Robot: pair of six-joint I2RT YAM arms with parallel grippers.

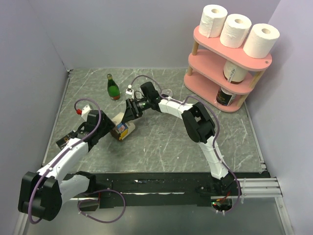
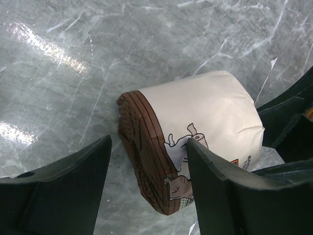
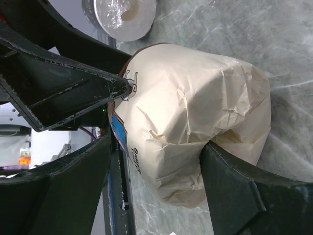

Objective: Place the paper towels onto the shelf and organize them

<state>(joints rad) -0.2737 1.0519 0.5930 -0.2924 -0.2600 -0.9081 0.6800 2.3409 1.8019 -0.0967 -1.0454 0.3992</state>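
Three paper towels (image 1: 235, 30) on top tier of pink shelf (image 1: 208, 62), worktop (image 1: 161, 142) far right corner. Left gripper (image 2: 149, 147) open astride paper-wrapped package (image 2: 210, 112); right gripper (image 3: 156, 147) straddles it, grip unclear.

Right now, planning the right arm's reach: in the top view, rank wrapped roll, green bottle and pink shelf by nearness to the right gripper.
1. Wrapped roll, at the right gripper, table centre-left.
2. Green bottle, farther back on the left.
3. Pink shelf, far right corner.
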